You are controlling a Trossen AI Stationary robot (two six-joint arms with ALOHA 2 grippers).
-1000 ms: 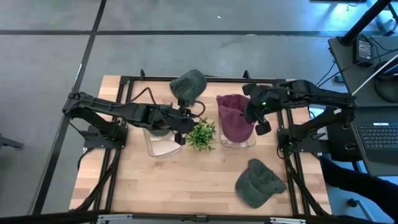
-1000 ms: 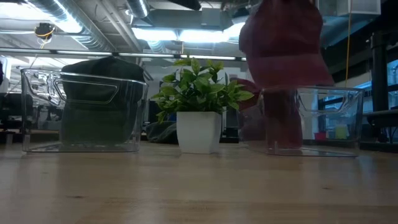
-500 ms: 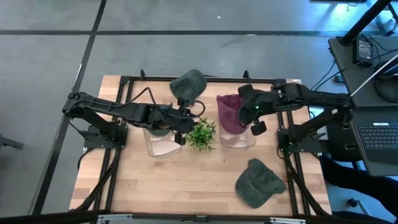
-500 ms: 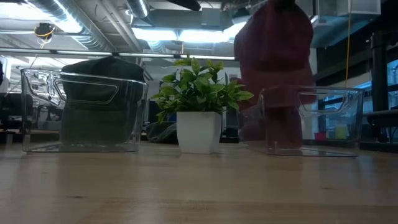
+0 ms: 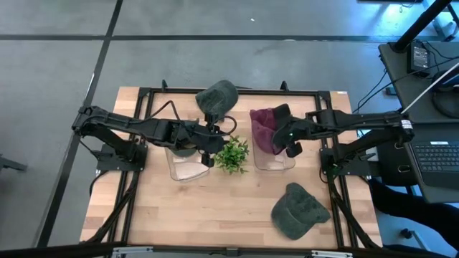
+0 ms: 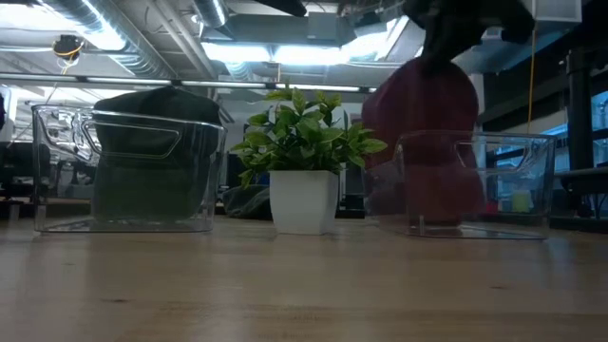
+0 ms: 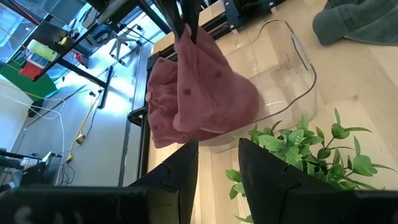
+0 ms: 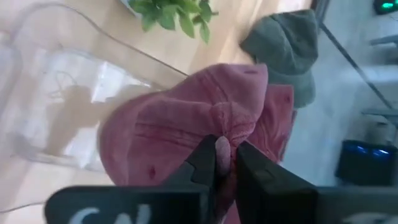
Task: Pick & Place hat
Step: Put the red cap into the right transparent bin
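Lowered since a second ago, the red hat (image 5: pixel 264 130) now sits partly down inside the right-hand clear bin (image 5: pixel 275 163), where before it hung well above the rim; the rest of the desk (image 5: pixel 215 215) looks unchanged. At the left, the left gripper (image 5: pixel 208 145) hovers over the left clear bin (image 5: pixel 185 169), which holds a dark green hat (image 6: pixel 152 157); its fingers (image 7: pixel 180 177) stand apart with nothing between them. Just right of that bin stands a small potted plant (image 5: pixel 232 154) in a white pot (image 6: pixel 304 200). Behind the plant, near the desk's far edge, lies a second green hat (image 5: pixel 217 97). Right of the plant, the right gripper (image 5: pixel 281 136) is above the right bin, its fingers (image 8: pixel 205 158) pinched tight on a fold at the red hat's crown (the wrist view shows the cloth bunched between them). The hat's body drapes over the bin's left wall. Toward the desk's near right corner rests a third green hat (image 5: pixel 297 209), well apart from both bins.
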